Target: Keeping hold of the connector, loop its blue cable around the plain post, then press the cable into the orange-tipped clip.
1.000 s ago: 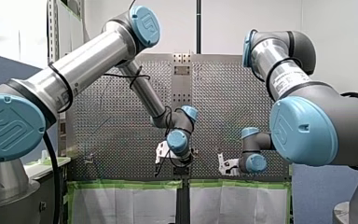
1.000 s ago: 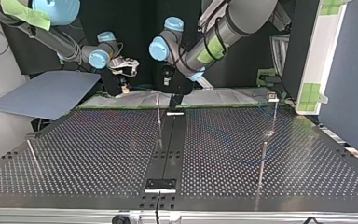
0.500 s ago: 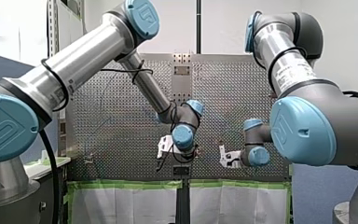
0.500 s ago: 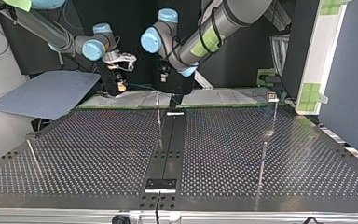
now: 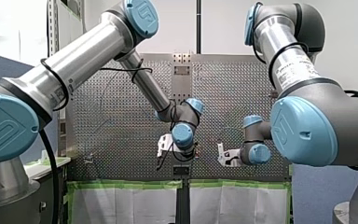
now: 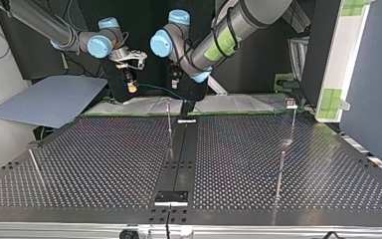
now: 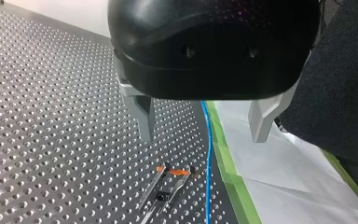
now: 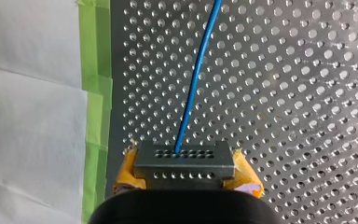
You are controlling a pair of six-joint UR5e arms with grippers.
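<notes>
My left tool (image 7: 203, 138) hangs spread wide; my right tool (image 8: 184, 168) is clamped.

Grey connector (image 8: 184, 161) held in my right claw (image 8: 186, 171), blue cable (image 8: 196, 79) curving away, seemingly just beside orange-tipped clip (image 7: 172, 171)

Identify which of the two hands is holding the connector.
My right hand: its yellow pads clamp the grey connector, with the blue cable running out of it. My left hand is open, its metal fingers holding nothing.
</notes>
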